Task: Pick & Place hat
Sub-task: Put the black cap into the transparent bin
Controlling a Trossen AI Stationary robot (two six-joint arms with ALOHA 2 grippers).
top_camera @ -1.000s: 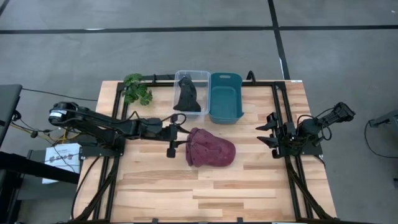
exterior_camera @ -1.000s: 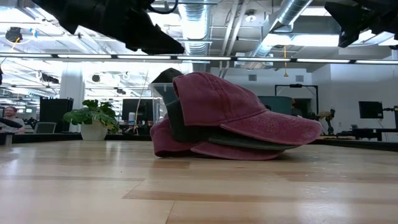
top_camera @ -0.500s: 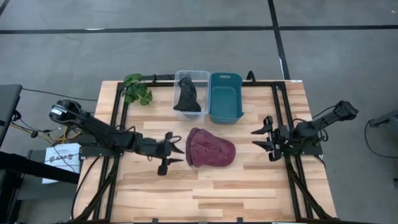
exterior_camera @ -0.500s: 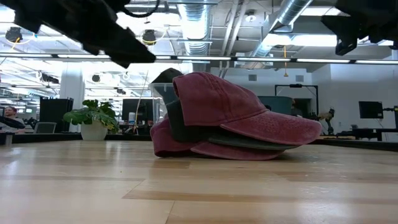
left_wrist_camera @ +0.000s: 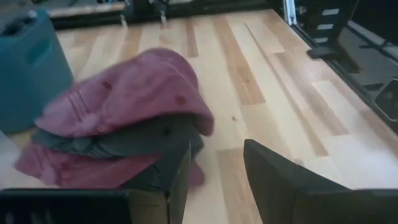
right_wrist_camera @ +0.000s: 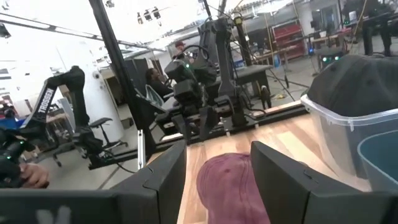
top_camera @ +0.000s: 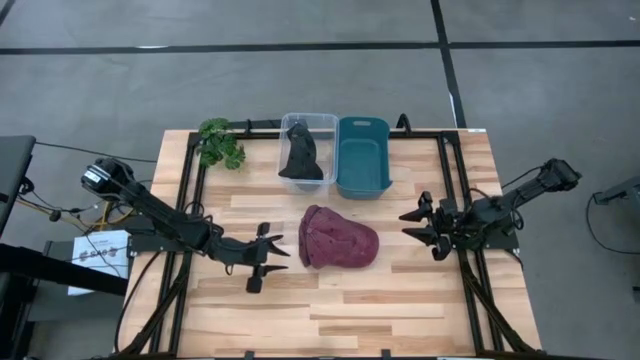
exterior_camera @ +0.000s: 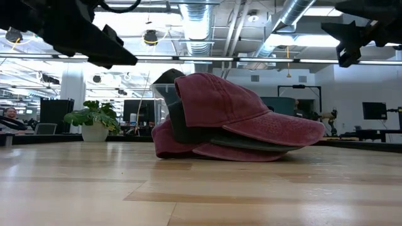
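**Two open pincers flank a pile of caps on a wooden table**

One pale plank table [top_camera: 400, 290] framed by black rails carries everything. Beyond it, the low view looks into an open hall with ceiling ducts, strip lights, desks and monitors; a person sits far off at that picture's left edge. Grey floor with dark lines surrounds the table in the high view.

The hat [top_camera: 339, 238] is a maroon, washed-looking cap lying on top of a small pile; under it a dark grey cap [exterior_camera: 251, 144] and another maroon layer show, brims stacked. The pile lies between the two pincers, just ahead of the left gripper [top_camera: 264, 259] and farther from the right gripper [top_camera: 419, 224], touching neither.

The left gripper hovers above the wood with its fingers apart, holding nothing. The right gripper, likewise spread and empty, points toward the pile from the opposite side.

Beyond the pile from both pincers stand a clear bin [top_camera: 296, 125] holding a black hat [top_camera: 303, 157], a teal bin [top_camera: 362, 155] beside it, and a green plant [top_camera: 221, 142] nearer the left arm's side.
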